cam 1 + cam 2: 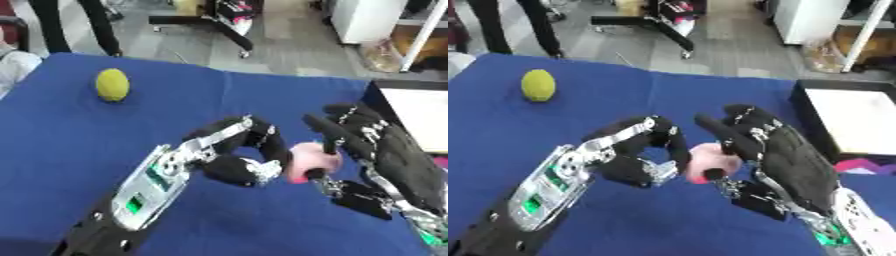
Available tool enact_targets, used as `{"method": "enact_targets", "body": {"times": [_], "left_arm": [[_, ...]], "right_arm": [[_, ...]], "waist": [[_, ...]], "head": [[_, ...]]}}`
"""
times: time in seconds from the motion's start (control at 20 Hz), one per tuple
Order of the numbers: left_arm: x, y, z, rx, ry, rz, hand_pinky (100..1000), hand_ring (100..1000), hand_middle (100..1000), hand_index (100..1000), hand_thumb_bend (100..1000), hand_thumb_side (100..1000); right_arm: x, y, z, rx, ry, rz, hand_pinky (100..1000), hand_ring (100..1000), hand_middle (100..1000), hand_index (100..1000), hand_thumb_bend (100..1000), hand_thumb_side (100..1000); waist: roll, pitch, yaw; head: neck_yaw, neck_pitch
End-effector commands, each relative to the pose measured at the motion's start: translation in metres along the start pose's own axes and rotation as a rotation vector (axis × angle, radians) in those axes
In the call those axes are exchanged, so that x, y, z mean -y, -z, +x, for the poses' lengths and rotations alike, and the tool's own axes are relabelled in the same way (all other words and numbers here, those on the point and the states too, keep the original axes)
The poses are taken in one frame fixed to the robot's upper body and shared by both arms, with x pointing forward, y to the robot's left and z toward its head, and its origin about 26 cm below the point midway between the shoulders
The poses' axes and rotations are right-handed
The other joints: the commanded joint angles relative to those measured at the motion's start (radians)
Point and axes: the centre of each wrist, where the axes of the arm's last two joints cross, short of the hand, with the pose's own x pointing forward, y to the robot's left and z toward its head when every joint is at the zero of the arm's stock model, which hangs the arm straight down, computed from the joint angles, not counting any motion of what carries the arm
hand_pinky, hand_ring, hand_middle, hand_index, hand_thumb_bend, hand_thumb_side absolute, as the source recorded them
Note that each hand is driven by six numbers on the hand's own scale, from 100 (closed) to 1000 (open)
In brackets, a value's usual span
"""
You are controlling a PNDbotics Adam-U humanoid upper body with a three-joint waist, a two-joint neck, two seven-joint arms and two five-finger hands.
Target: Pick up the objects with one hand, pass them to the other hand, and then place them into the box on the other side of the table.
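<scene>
Left eye view: my left robot hand and right robot hand both curled on pink object, mid-handover; box waits right; yellow ball untouched on counter.

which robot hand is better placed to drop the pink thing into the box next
Right, probably. The box sits at the table's right edge, just beyond the right robot hand, whose fingers already curl on the pink object. The left robot hand is on the far side from it.

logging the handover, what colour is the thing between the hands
Pink object, clearest in the right eye view.
</scene>
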Motion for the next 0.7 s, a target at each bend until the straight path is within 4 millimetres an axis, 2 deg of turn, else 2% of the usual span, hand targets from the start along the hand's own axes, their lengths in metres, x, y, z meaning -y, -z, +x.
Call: {"method": "enact_targets", "body": {"times": [0.05, 0.1, 0.15, 0.2, 0.35, 0.55, 0.7], "left_arm": [[-0.003, 0.000, 0.003, 0.004, 0.004, 0.009, 674, 537, 481, 661, 100, 443], [-0.004, 0.000, 0.001, -0.002, -0.005, 0.022, 680, 557, 508, 687, 100, 494], [-0.005, -0.001, -0.002, -0.010, -0.016, 0.043, 686, 579, 536, 711, 100, 598], [-0.006, -0.001, -0.005, -0.016, -0.027, 0.066, 690, 594, 555, 726, 100, 653], [-0.009, -0.003, -0.013, -0.029, -0.061, 0.139, 693, 609, 579, 745, 158, 742], [-0.016, -0.009, -0.027, -0.062, -0.112, 0.270, 690, 612, 584, 749, 116, 774], [-0.021, -0.015, -0.038, -0.088, -0.154, 0.385, 689, 613, 584, 748, 100, 765]], "right_arm": [[0.008, 0.003, -0.002, 0.010, -0.015, -0.040, 783, 616, 152, 970, 100, 100], [0.009, 0.003, -0.002, 0.011, -0.015, -0.045, 783, 615, 152, 970, 100, 100], [0.009, 0.003, -0.002, 0.009, -0.015, -0.050, 782, 614, 152, 969, 100, 100], [0.009, 0.002, -0.002, 0.006, -0.015, -0.054, 780, 612, 151, 969, 100, 100], [0.010, 0.001, -0.004, -0.004, -0.017, -0.064, 779, 611, 153, 967, 100, 100], [0.012, 0.000, -0.006, -0.015, -0.024, -0.078, 776, 610, 156, 966, 100, 100], [0.015, -0.003, -0.009, -0.036, -0.037, -0.094, 774, 609, 159, 964, 100, 100]], "waist": [[0.002, -0.019, -0.002], [0.001, -0.019, -0.002], [0.001, -0.019, -0.003], [0.001, -0.019, -0.003], [0.001, -0.019, -0.004], [0.001, -0.019, -0.005], [0.000, -0.019, -0.005]], "head": [[0.000, 0.001], [0.000, 0.001], [0.000, 0.001], [0.000, 0.001], [-0.002, 0.001], [-0.007, 0.001], [-0.013, 0.001]]}}
